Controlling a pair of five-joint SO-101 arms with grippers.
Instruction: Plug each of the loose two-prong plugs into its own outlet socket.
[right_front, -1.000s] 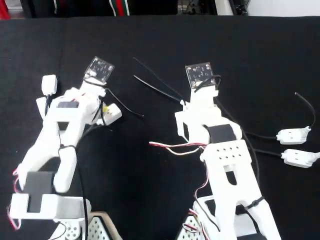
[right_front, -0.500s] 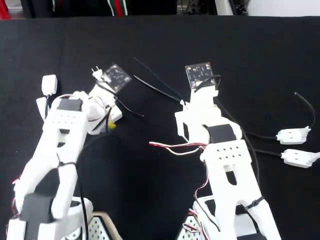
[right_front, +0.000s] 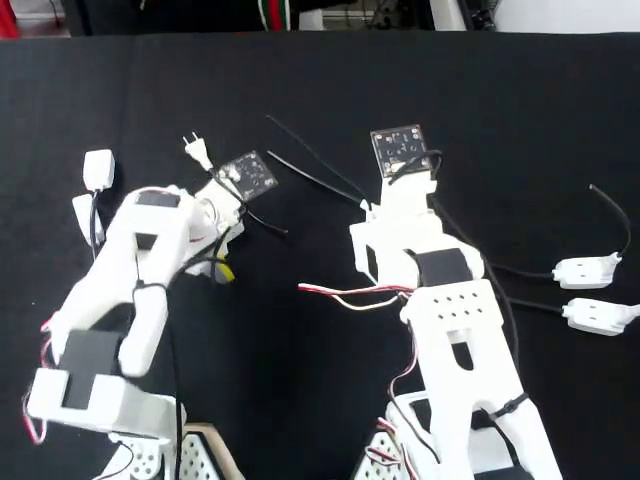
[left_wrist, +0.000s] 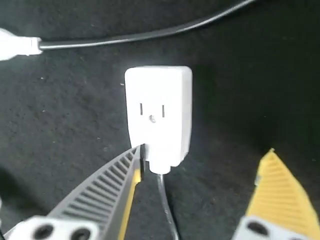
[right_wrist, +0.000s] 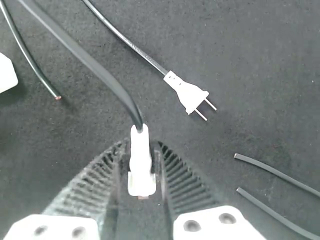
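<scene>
A white outlet socket (left_wrist: 159, 112) lies on the black cloth with its two slots facing up. My left gripper (left_wrist: 202, 155) is open just over its cable end, and the grey finger (left_wrist: 107, 192) touches the socket's edge. My right gripper (right_wrist: 141, 147) is shut on a white plug (right_wrist: 140, 170) with a black cable. A second loose two-prong plug (right_wrist: 190, 95) lies just beyond it. In the high view another white plug (right_front: 195, 150) lies behind the left arm (right_front: 150, 250).
Two white sockets (right_front: 97, 168) sit at the far left, and two more (right_front: 588, 270) with black cables lie at the right edge. Loose black cable pieces (right_front: 310, 165) lie between the arms. Red and white wires (right_front: 345, 293) trail beside the right arm.
The left arm has swung its wrist to the right and lowered over the socket, uncovering the plug behind it. The right arm has not moved.
</scene>
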